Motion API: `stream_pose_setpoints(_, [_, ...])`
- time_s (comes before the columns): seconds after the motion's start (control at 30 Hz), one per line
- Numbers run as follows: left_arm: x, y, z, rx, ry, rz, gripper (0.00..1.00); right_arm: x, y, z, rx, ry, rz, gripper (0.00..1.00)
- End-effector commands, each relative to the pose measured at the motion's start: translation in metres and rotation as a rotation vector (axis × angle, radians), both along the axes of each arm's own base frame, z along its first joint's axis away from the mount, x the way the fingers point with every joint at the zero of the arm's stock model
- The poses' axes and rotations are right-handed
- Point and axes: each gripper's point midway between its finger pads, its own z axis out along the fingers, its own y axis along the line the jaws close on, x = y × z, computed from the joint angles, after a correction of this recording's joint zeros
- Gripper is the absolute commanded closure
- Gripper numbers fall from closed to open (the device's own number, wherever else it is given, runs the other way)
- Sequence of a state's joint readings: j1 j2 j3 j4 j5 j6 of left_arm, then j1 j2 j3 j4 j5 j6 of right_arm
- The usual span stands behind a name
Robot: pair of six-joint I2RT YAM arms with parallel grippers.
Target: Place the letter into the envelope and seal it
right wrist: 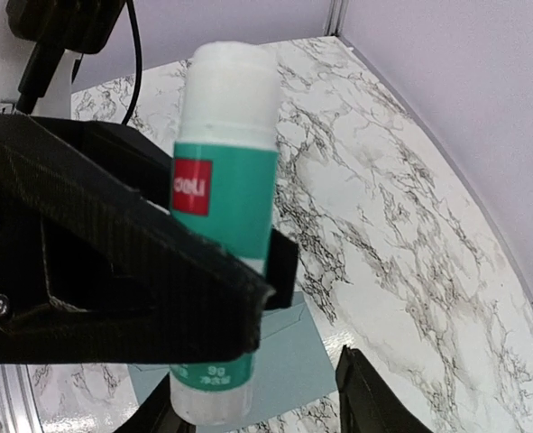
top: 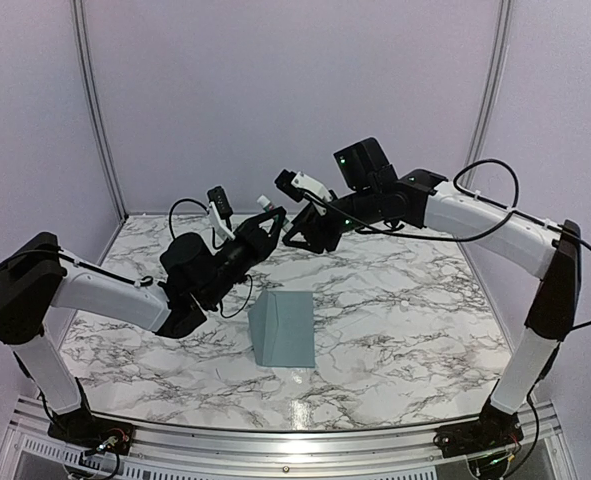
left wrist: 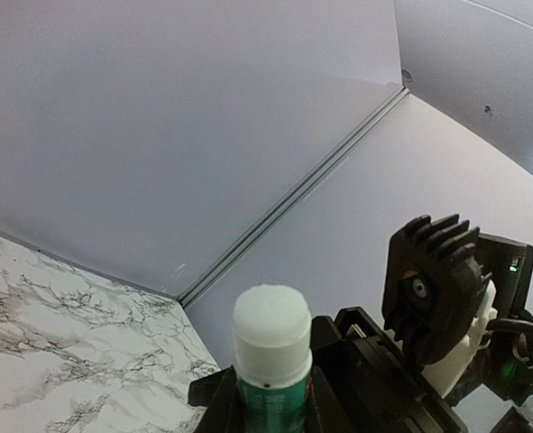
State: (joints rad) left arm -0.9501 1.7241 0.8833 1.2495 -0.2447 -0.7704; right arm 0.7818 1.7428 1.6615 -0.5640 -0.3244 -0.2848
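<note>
You had the envelope (top: 283, 328) lying flat on the marble table (top: 405, 300), near the middle, in front of both arms. Beyond it, raised off the table, your left gripper (top: 266, 228) was clamped on a green glue stick (right wrist: 225, 180), white cap on. Your right gripper (top: 293, 232) faced it close by, jaws apart.

The green-and-white glue stick (right wrist: 225, 216) carries a red label (right wrist: 192, 188) reading "deli" in white letters. Near its base "9g" is printed. Nothing else is legible.
</note>
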Motion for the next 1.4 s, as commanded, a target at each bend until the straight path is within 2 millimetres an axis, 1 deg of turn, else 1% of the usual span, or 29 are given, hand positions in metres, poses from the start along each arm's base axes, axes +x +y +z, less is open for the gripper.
stream_pose_setpoints(0.0, [0.001, -0.005, 0.002, -0.009, -0.005, -0.011, 1.0, -0.004, 0.011, 0.019, 0.035, -0.014, 0.033, 0.53])
stream_pose_setpoints(0.1, [0.001, -0.007, 0.001, -0.01, -0.003, -0.018, 1.0, -0.006, 0.014, 0.021, 0.041, -0.012, 0.044, 0.55])
stream_pose_setpoints(0.3, [0.001, -0.007, 0.002, -0.009, -0.006, -0.021, 1.0, -0.009, 0.016, 0.025, 0.05, -0.012, 0.054, 0.63])
stream_pose_setpoints(0.37, [0.0, -0.008, 0.002, -0.011, -0.005, -0.023, 1.0, -0.009, 0.016, 0.025, 0.052, -0.009, 0.055, 0.69])
stream_pose_setpoints(0.47, [0.0, -0.008, 0.002, -0.011, -0.006, -0.024, 1.0, -0.01, 0.017, 0.023, 0.054, 0.001, 0.06, 0.82])
stream_pose_setpoints(0.57, [0.0, -0.008, 0.0, -0.009, -0.001, -0.024, 1.0, -0.012, 0.019, 0.023, 0.058, 0.009, 0.066, 0.91])
stream_pose_setpoints(0.6, [0.001, -0.007, 0.0, -0.008, 0.001, -0.021, 0.92, -0.011, 0.018, 0.024, 0.061, 0.009, 0.064, 0.93])
stream_pose_setpoints(0.63, [0.001, -0.006, -0.002, -0.004, 0.008, -0.016, 0.82, -0.012, 0.018, 0.024, 0.059, 0.01, 0.064, 0.94])
stream_pose_setpoints(0.67, [0.002, -0.004, -0.003, 0.002, 0.015, -0.008, 0.69, -0.011, 0.017, 0.024, 0.06, 0.009, 0.061, 0.94])
stream_pose_setpoints(0.7, [0.002, -0.002, -0.005, 0.01, 0.024, 0.001, 0.62, -0.011, 0.016, 0.023, 0.057, 0.011, 0.059, 0.95])
stream_pose_setpoints(0.83, [-0.003, 0.017, -0.013, 0.088, 0.043, 0.053, 0.45, -0.007, 0.004, 0.021, 0.055, 0.018, 0.049, 0.96])
stream_pose_setpoints(0.87, [-0.006, 0.023, -0.017, 0.124, 0.047, 0.064, 0.43, -0.005, -0.002, 0.018, 0.054, 0.027, 0.045, 0.95])
stream_pose_setpoints(0.9, [-0.01, 0.031, -0.016, 0.156, 0.042, 0.077, 0.43, -0.003, -0.007, 0.017, 0.056, 0.035, 0.042, 0.96])
stream_pose_setpoints(0.97, [-0.018, 0.044, -0.022, 0.26, 0.036, 0.093, 0.43, -0.002, -0.016, 0.013, 0.062, 0.064, 0.05, 0.95])
stream_pose_setpoints(1.0, [-0.023, 0.048, -0.032, 0.349, 0.037, 0.092, 0.43, -0.002, -0.021, 0.01, 0.054, 0.076, 0.056, 0.95])
stream_pose_setpoints(1.1, [-0.04, 0.058, -0.034, 0.588, -0.05, 0.066, 0.46, -0.014, -0.026, -0.005, 0.027, 0.126, 0.099, 0.95])
stream_pose_setpoints(1.13, [-0.045, 0.06, -0.033, 0.708, -0.111, 0.051, 0.51, -0.02, -0.027, -0.01, 0.027, 0.147, 0.115, 0.95])
stream_pose_setpoints(1.23, [-0.057, 0.059, -0.029, 1.014, -0.198, -0.028, 0.6, -0.036, -0.027, -0.022, 0.036, 0.235, 0.152, 0.95])
stream_pose_setpoints(1.3, [-0.066, 0.062, -0.029, 1.235, -0.28, -0.06, 0.63, -0.049, -0.025, -0.027, 0.047, 0.3, 0.198, 0.95])
stream_pose_setpoints(1.37, [-0.077, 0.065, -0.024, 1.402, -0.38, -0.071, 0.62, -0.059, -0.024, -0.033, 0.047, 0.352, 0.23, 0.96])
